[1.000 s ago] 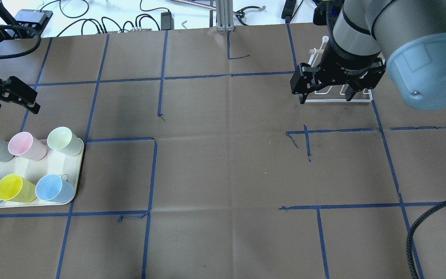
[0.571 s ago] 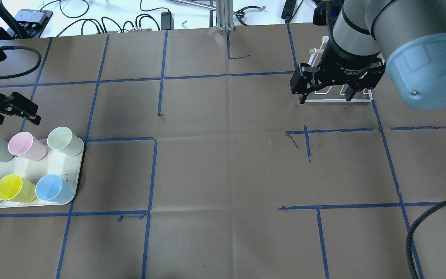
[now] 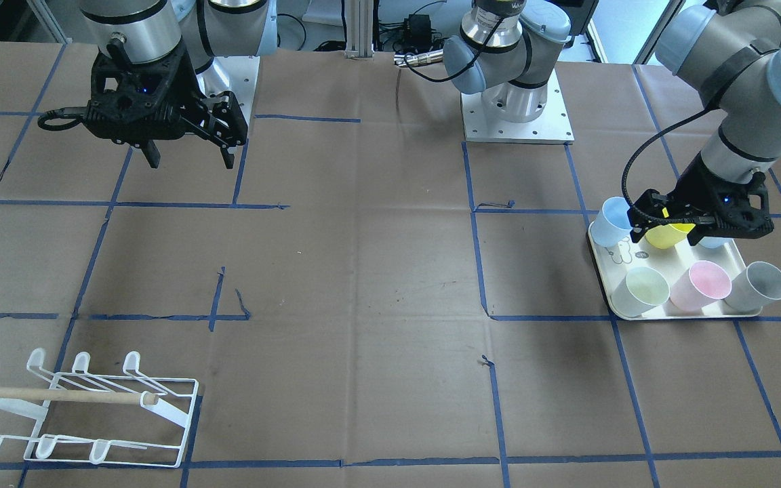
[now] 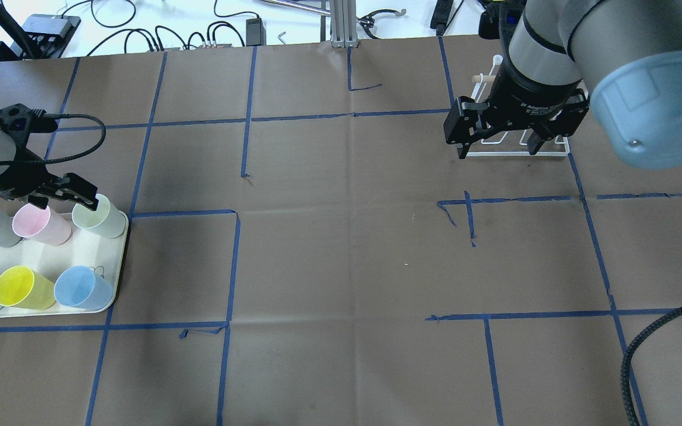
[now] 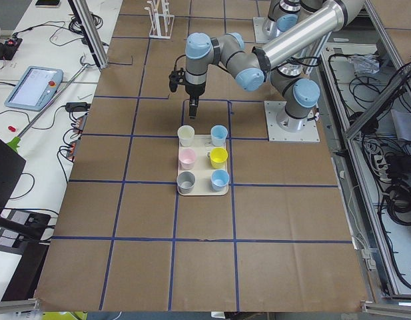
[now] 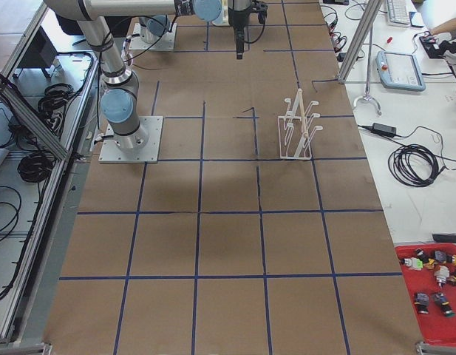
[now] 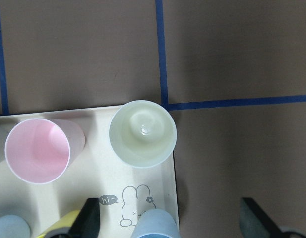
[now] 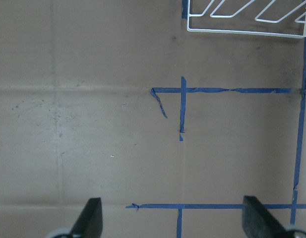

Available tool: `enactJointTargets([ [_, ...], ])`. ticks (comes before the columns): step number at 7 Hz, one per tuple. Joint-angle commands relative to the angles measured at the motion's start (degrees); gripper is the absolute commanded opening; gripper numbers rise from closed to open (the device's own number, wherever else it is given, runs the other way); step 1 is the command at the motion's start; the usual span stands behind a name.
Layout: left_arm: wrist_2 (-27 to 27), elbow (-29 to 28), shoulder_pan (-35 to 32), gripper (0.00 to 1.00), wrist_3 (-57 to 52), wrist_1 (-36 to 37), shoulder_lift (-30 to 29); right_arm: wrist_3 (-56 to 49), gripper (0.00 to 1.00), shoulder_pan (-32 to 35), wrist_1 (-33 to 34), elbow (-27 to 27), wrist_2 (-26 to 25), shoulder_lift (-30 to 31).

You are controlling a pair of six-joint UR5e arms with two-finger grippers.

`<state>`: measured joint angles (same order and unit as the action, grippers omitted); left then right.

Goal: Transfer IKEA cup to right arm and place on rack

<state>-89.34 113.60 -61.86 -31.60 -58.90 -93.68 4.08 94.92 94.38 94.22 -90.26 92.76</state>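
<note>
Several pastel cups stand upright on a cream tray [image 4: 51, 254] at the left of the overhead view. Among them are a green cup [image 4: 95, 214] [image 7: 143, 133], a pink cup [image 4: 36, 222] [image 7: 37, 150] and a yellow cup [image 4: 18, 286] [image 3: 665, 236]. My left gripper [image 4: 63, 198] [image 3: 692, 234] [image 7: 172, 220] is open and empty, hovering above the tray's far row. My right gripper [image 4: 498, 145] [image 3: 190, 159] [image 8: 175, 220] is open and empty, held high. In the overhead view it partly hides the white wire rack [image 3: 92, 407] [image 8: 242, 20] [image 6: 298, 126].
A blue cup [image 4: 80, 286] and a grey cup [image 3: 763, 281] also stand on the tray. Blue tape lines grid the brown table cover. Cables and devices [image 4: 51, 25] lie past the far edge. The arm bases [image 3: 516, 102] stand on the robot's side.
My left gripper has moved toward the tray and now hangs over the pink and green cups. The right arm has not moved.
</note>
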Motion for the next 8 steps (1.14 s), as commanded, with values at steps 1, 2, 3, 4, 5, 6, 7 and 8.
enactJointTargets([
  [1,0.0,1.2,-0.1,1.0,0.0,4.2,-4.2,0.0,1.0,0.0,0.0,0.0,0.0,0.0],
  [2,0.0,1.3,-0.3,1.0,0.1,4.7,-4.9,0.0,1.0,0.0,0.0,0.0,0.0,0.1],
  [3,0.1,1.3,-0.3,1.0,0.5,4.7,-5.6,0.0,1.0,0.1,0.0,0.0,0.0,0.1],
  [4,0.1,1.3,-0.3,1.0,0.5,5.5,-7.1,0.0,1.0,0.0,0.0,0.0,0.0,0.1],
  [5,0.1,1.3,-0.5,0.99,0.5,6.4,-8.1,0.0,1.0,0.0,0.0,0.1,0.0,0.1],
  [6,0.2,1.3,-0.5,0.99,0.9,6.8,-8.8,0.0,1.0,0.0,0.0,0.0,0.0,0.1],
  [7,1.6,1.4,-0.5,0.99,1.3,6.7,-8.9,0.0,1.0,0.1,0.0,0.0,0.0,0.1],
  [8,1.9,1.3,-0.5,0.99,1.4,6.7,-9.0,0.0,1.0,0.0,0.0,0.0,0.0,0.1],
])
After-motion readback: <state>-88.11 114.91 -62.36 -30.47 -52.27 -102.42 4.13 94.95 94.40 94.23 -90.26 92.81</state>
